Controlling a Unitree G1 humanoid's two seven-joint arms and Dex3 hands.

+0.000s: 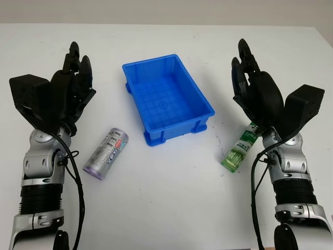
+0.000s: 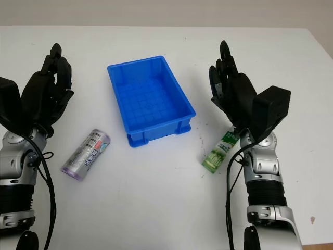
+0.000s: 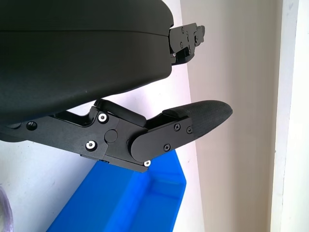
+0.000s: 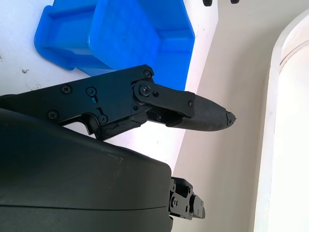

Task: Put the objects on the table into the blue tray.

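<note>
Looking down through the left eye view, you see a rectangular blue tray point(image 1: 167, 99) of moulded plastic, grid-ribbed on its floor, sitting just above the frame's centre on a smooth white table point(image 1: 171, 203). At lower left of it lies a glossy cylindrical purple roll point(image 1: 106, 152), tipped on its side, just right of your left arm. Your left hand point(image 1: 70, 86) is raised at the left of the frame, holding nothing, fingers extended; the roll lies below and to its right, apart from it. Your right hand point(image 1: 255, 91) is raised at the right, likewise released. A slim green packet point(image 1: 240, 147) lies slantwise below that hand, its upper end hidden behind the wrist.

In the left wrist view, a matte black finger point(image 3: 193, 123) reaches across, with a tray corner point(image 3: 145, 198) beyond it.

In the right wrist view, a finger point(image 4: 193, 113) with a textured pad stretches past the tray point(image 4: 135, 34), touching nothing.
</note>
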